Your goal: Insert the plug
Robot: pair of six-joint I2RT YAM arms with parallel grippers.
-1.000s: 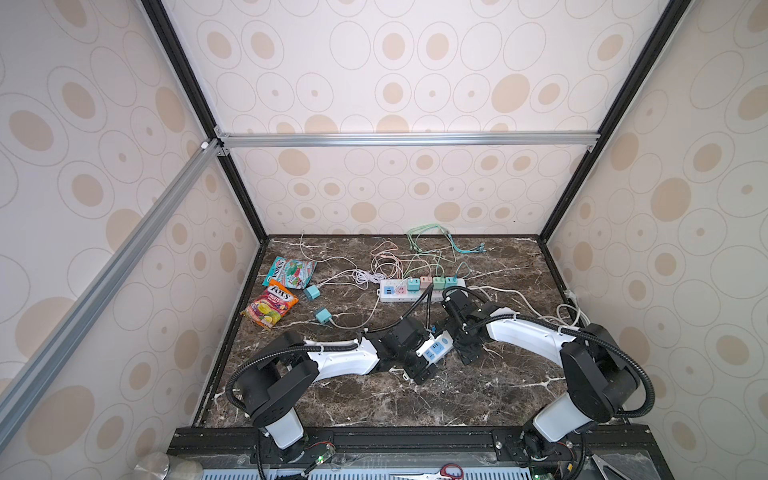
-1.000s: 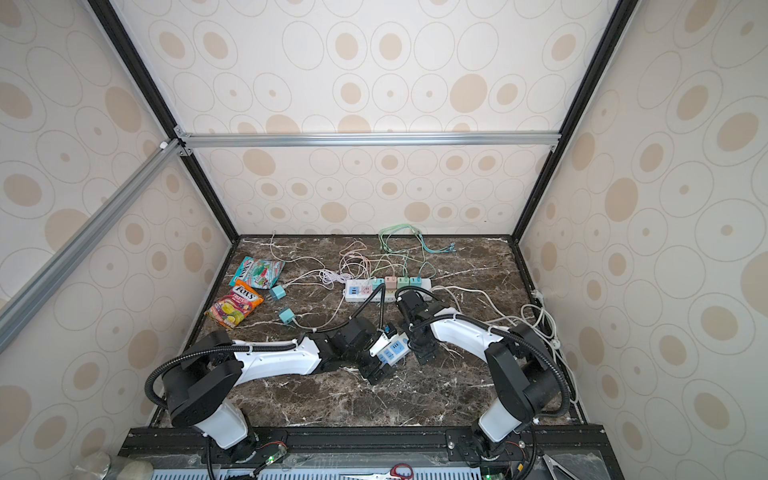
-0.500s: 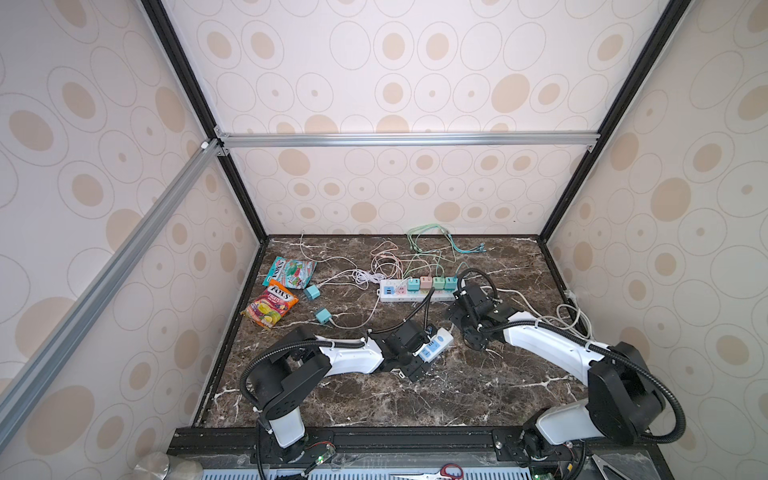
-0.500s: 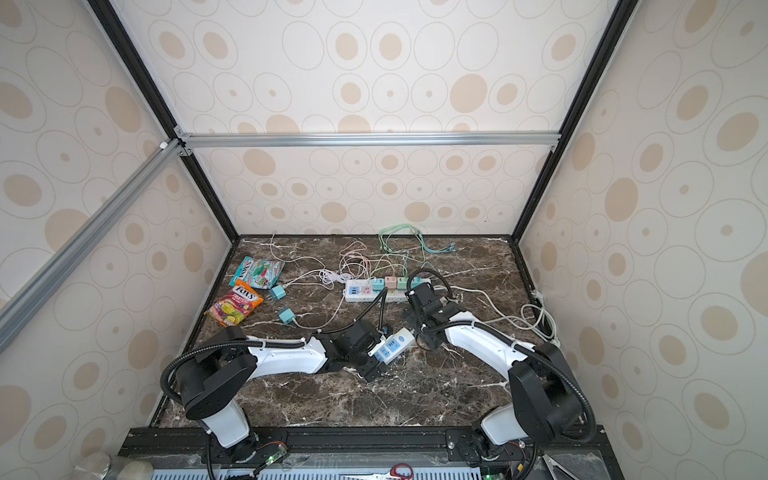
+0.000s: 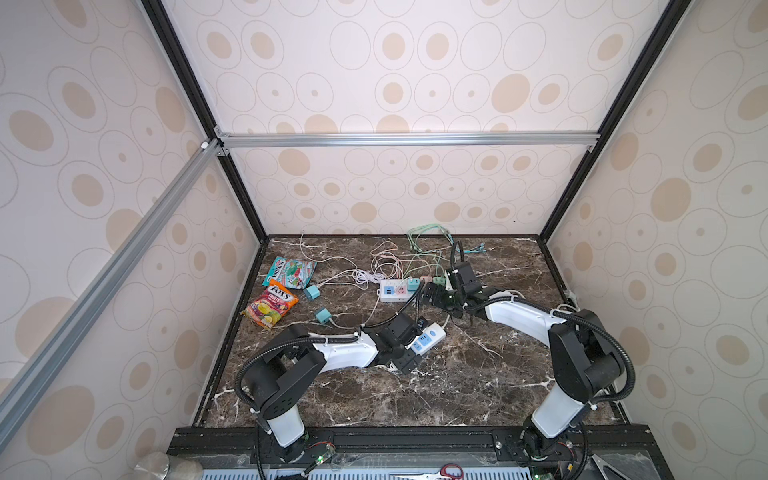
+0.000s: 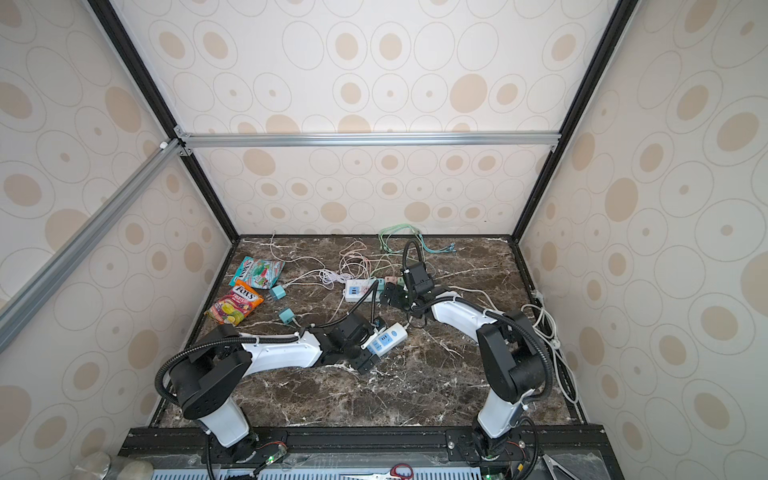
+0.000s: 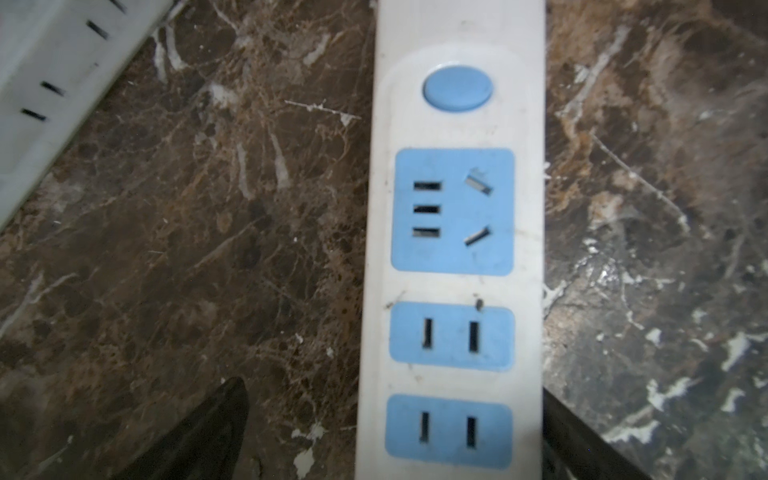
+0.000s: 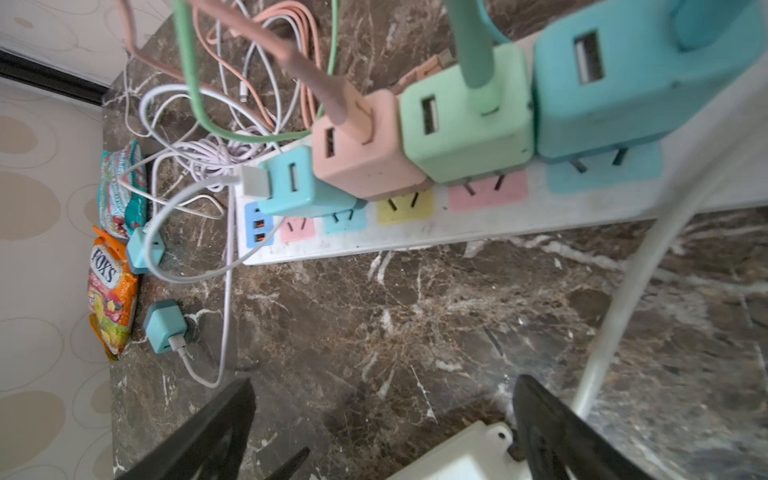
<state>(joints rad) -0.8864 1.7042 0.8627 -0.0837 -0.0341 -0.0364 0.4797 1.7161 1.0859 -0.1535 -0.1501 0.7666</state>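
Note:
A small white power strip point(image 5: 428, 336) point(image 6: 386, 337) with blue sockets point(image 7: 453, 249) lies on the marble table. My left gripper point(image 5: 415, 343) point(image 7: 392, 395) is open and straddles its near end, with a wide gap on one side. My right gripper point(image 5: 432, 297) point(image 8: 384, 384) is open, low over the table beside the long white strip point(image 8: 457, 232). That strip carries several teal, pink and green charger plugs. The small strip's end point(image 8: 457, 457) with its white cable lies below the right fingers, not gripped. Two loose teal charger plugs point(image 5: 311, 292) point(image 5: 322, 316) lie to the left.
Two candy bags point(image 5: 271, 308) point(image 5: 289, 272) lie at the table's left edge. Tangled pink, white and green cables point(image 5: 386, 262) cover the back middle. White cords point(image 6: 548, 328) hang along the right edge. Walls enclose the table on three sides.
My right gripper has left the small strip's side and swung back and left to the long strip. The left gripper has stayed open around the small strip.

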